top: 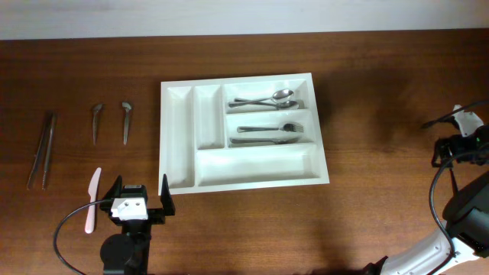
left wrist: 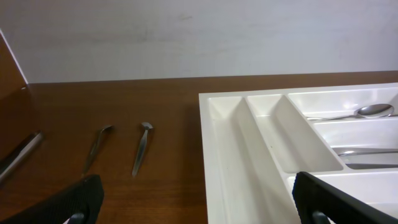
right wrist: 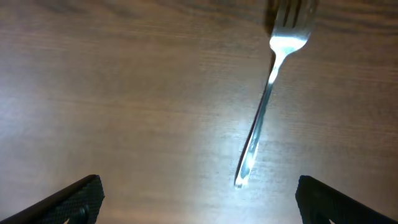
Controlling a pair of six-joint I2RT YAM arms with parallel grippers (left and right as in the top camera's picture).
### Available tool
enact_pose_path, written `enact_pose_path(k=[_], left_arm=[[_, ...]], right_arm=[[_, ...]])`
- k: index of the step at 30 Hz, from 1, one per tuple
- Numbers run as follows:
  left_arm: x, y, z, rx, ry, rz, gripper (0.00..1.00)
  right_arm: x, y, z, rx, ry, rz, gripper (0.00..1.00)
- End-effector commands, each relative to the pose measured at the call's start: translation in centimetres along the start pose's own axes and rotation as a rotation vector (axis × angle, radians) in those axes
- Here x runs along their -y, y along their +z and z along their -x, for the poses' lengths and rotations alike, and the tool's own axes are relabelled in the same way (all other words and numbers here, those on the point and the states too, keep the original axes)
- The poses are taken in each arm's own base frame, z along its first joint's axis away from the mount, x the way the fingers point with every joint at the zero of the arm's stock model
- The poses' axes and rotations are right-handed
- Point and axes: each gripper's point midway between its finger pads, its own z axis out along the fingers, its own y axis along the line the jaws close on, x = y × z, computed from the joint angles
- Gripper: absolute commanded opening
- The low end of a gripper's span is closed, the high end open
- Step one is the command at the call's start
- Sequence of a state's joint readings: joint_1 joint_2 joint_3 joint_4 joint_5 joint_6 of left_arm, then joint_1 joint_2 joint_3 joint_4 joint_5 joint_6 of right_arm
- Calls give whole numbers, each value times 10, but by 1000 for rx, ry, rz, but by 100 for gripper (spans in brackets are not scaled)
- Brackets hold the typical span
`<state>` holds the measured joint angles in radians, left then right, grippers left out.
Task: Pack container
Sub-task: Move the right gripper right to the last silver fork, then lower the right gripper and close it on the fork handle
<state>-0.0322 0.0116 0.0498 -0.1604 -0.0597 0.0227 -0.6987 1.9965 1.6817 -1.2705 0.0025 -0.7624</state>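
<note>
The container (top: pixel 177 137) is a white compartment tray in the middle of the table. Two spoons (top: pixel 263 100) lie in its top long compartment and forks (top: pixel 267 131) in the middle one. Its left rim (left wrist: pixel 214 155) fills the right of the left wrist view. My left gripper (top: pixel 139 195) hovers at the tray's front left corner, open and empty, its jaws astride the rim (left wrist: pixel 199 202). My right gripper (right wrist: pixel 199 202) is open over bare wood at the far right, with a steel fork (right wrist: pixel 264 106) lying on the table below, between its fingers.
Left of the tray lie long metal tongs (top: pixel 42 149), two small metal utensils (top: pixel 95 122) (top: pixel 126 121) and a pale pink knife (top: pixel 92 200) beside my left gripper. The right arm (top: pixel 466 206) stands at the table's right edge.
</note>
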Motion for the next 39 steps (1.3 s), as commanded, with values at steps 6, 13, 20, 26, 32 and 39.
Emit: enact_pose_path(k=[6, 13, 20, 26, 32, 39], left_arm=[[-1, 0, 0, 2, 15, 2, 99], [-1, 0, 0, 2, 15, 2, 99], [-1, 0, 0, 2, 15, 2, 99], [-1, 0, 0, 2, 15, 2, 99], [-1, 0, 0, 2, 15, 2, 99], [-1, 0, 0, 2, 15, 2, 99]], right_arm=[[25, 13, -3, 43, 64, -60, 99], [35, 26, -9, 42, 99, -42, 99], [34, 41, -5, 38, 100, -11, 100], [34, 45, -4, 37, 116, -6, 99], [34, 50, -5, 26, 118, 5, 99], [32, 63, -8, -1, 118, 27, 99]])
